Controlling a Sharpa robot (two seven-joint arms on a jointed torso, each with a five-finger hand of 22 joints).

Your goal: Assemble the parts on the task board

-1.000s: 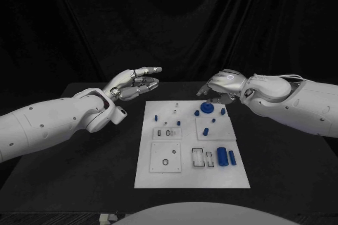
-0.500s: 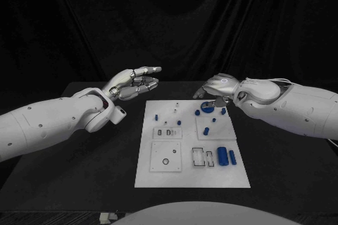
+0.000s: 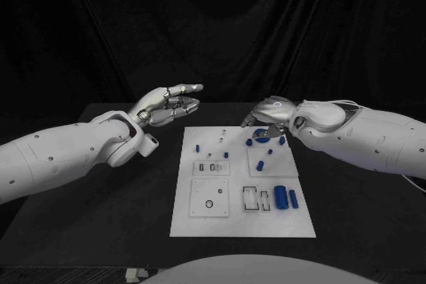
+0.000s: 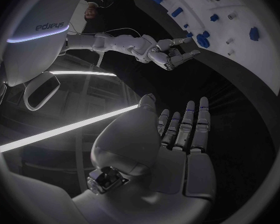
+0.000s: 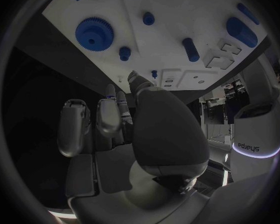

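The white task board (image 3: 239, 225) lies in the middle of the table with small blue parts on it. A blue gear (image 3: 260, 135) sits at its far right, and the right wrist view shows this gear (image 5: 94, 33) just beyond the fingertips. My right hand (image 3: 268, 114) hovers above the gear with its fingers apart and nothing in them. A large blue cylinder (image 3: 279, 196) and a slimmer blue pin (image 3: 293, 199) lie near the board's right front. My left hand (image 3: 168, 102) is raised beyond the board's far left corner, flat and empty, fingers (image 4: 184, 127) straight.
Several small blue pegs, such as one (image 3: 259, 166) mid-board and another (image 3: 196, 148) at the left, stand on the board. Square plates with slots (image 3: 209, 199) occupy its near half. Black table (image 3: 106, 222) surrounds the board on both sides.
My right hand has shifted slightly left and lower above the blue gear. The left hand has stayed put.
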